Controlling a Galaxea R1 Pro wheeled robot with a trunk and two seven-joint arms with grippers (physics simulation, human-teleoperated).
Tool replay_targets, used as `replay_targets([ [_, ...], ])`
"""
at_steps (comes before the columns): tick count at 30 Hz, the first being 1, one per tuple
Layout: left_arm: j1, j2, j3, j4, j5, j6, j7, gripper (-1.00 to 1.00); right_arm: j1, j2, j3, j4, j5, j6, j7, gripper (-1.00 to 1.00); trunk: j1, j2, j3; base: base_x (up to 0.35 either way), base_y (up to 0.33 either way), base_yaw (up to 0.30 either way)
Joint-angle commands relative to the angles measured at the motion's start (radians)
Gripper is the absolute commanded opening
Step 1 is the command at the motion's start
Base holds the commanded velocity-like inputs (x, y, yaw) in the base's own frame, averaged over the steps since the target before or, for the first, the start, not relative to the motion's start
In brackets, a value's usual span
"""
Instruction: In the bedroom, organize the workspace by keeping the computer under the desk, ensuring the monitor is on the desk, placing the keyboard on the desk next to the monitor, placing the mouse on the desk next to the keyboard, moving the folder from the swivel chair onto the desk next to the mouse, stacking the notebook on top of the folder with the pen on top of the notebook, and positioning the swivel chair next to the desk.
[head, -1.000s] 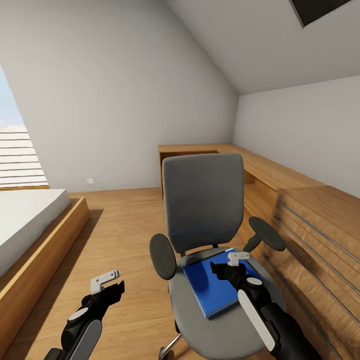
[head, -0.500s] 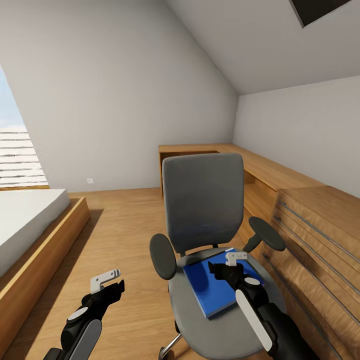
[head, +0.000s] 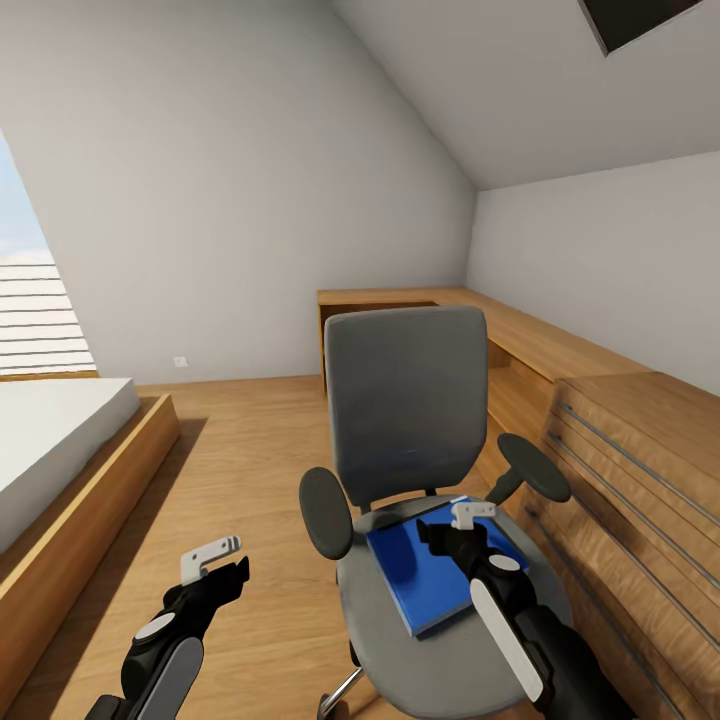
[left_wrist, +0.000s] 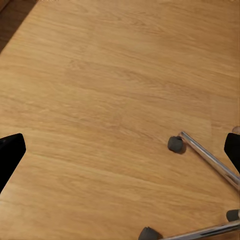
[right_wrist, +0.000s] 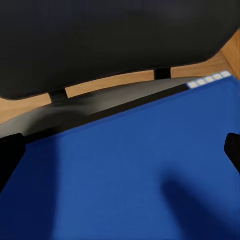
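Right tool (head: 452, 525), released, hovers over the blue folder (head: 420, 575) on the swivel chair (head: 405, 420); next, I reckon, descend and grasp its edge; left tool (head: 215, 565), also released, idles at eight o'clock.

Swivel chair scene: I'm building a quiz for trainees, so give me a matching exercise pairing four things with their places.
Things:
1. folder
2. right gripper
3. left gripper
4. bed

Places:
A. over bare wooden floor
B. flat on the swivel chair seat
C. by the window side of the room
D. just above the folder

Pairs: 1-B, 2-D, 3-A, 4-C
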Motion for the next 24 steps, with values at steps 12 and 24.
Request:
replay_targets([
  [12, -0.001, 0.001, -0.012, -0.002, 0.008, 0.001, 0.01, 1.0, -0.127, -0.001, -0.004, 0.122, -0.015, 0.021, -0.008, 1.0, 0.0, -0.001, -0.001, 0.0, 0.0, 0.0],
  [24, -0.001, 0.0, -0.037, -0.002, 0.008, 0.001, 0.011, 1.0, -0.216, 0.013, -0.007, 0.313, -0.024, 0.015, 0.002, 1.0, 0.0, -0.001, -0.001, 0.0, 0.0, 0.0],
])
